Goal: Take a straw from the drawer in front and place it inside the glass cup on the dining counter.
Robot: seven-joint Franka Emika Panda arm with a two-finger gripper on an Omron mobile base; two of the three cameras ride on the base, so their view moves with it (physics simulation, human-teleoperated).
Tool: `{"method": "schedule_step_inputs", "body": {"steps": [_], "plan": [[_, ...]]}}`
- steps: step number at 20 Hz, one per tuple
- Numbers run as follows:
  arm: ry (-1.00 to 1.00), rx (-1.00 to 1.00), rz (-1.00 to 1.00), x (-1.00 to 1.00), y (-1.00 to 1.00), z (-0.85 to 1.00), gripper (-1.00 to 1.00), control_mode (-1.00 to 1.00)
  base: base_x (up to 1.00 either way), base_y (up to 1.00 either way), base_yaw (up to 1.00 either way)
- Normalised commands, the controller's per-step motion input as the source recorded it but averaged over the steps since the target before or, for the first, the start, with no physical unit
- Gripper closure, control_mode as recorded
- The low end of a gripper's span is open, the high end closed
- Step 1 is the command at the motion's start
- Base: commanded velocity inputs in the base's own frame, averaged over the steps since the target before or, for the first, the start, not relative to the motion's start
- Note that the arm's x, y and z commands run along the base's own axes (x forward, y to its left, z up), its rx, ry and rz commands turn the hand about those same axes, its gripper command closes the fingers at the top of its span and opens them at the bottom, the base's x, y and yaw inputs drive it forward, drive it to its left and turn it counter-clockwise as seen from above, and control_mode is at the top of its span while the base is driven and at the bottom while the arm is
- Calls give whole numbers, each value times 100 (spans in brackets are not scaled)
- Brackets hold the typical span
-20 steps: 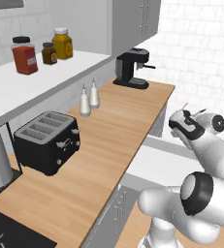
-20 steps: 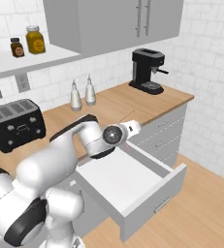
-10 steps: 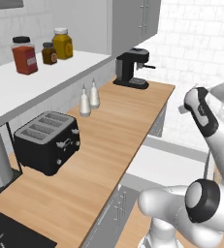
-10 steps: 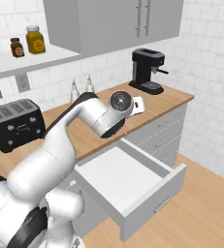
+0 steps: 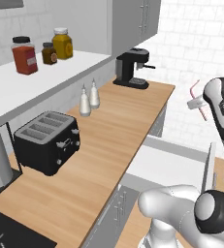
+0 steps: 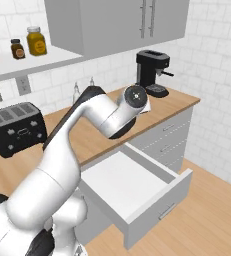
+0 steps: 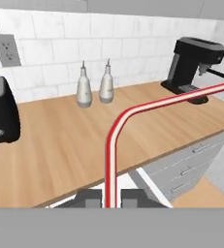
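Risk, judged: straw slipping or twisting in the grip while swinging toward the dining counter; cause being its thinness and the long bent end sticking out well past the fingertips. Also judged: bent end catching on the open drawer or the worktop if travelling low. Glass cup not appearing in these pictures, so aiming still pending.

Gripper: showing at lower centre of the hand view, jaws nearly closed, pinching the straw between the two dark tips. Straw rising straight up from the tips, then bending toward the upper right of that frame, crossing in front of the coffee machine.

In the left base view, straw hanging in the air at right of frame, just beside the raised hand, above the drawer and clear of it.

Drawer standing pulled out, white inside, at lower centre of the right base view.

Two shakers and toaster standing on the worktop, well apart from the hand.
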Motion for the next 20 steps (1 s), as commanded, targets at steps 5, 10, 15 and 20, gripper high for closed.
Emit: {"method": "schedule_step_inputs", "body": {"steps": [5,10,15,20], "plan": [[-1,0,14,-58,28,22,100,-100,0,0,0],[-5,0,10,-50,50,1,100,-100,0,0,0],[-2,0,8,-35,53,1,100,-100,0,0,0],[-2,-1,0,-14,20,3,100,-100,0,0,0]]}}
